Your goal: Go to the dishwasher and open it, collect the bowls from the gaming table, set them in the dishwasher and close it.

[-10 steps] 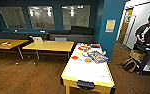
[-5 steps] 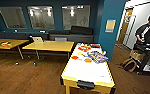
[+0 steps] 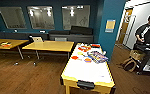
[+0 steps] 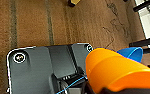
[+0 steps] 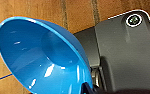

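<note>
At the far left of the head view stands a yellow wooden table [image 3: 4, 44], and a second yellow table [image 3: 51, 46] sits beside it against the dark bench [image 3: 66, 37] under the windows [image 3: 41, 17]. Nearer the middle, the gaming table [image 3: 87, 71] runs away from the camera, its white tabletop edged in yellow, with small colourful items [image 3: 89, 53] clustered at its far end. At the right, a person [image 3: 147, 32] stands on the wooden floor [image 3: 23, 77].

In the left wrist view an orange bowl [image 4: 118, 72] looms close over the floor, with the blue bowl's rim behind it. In the right wrist view the blue bowl [image 5: 41, 57] shows large. Whether either end effector is closed on its bowl I cannot tell.
</note>
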{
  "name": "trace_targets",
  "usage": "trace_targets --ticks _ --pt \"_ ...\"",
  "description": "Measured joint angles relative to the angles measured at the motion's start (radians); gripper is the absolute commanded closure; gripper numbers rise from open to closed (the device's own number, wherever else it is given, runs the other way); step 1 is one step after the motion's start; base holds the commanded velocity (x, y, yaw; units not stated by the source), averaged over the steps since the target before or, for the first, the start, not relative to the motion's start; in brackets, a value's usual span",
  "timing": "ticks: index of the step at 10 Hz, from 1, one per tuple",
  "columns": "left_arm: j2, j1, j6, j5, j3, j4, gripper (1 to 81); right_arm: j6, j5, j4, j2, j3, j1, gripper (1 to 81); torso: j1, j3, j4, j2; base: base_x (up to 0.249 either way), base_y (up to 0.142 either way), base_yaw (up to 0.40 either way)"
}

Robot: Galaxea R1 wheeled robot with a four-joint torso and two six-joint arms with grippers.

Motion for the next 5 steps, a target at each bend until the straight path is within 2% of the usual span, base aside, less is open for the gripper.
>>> trace_targets --ticks 5 --pt "0.007 0.0 0.007 0.0 0.0 0.003 81.1 0.003 0.0 -0.001 0.0 -0.001 0.0 81.1 0.0 0.0 0.0 0.0 0.0 0.0 -0.306"
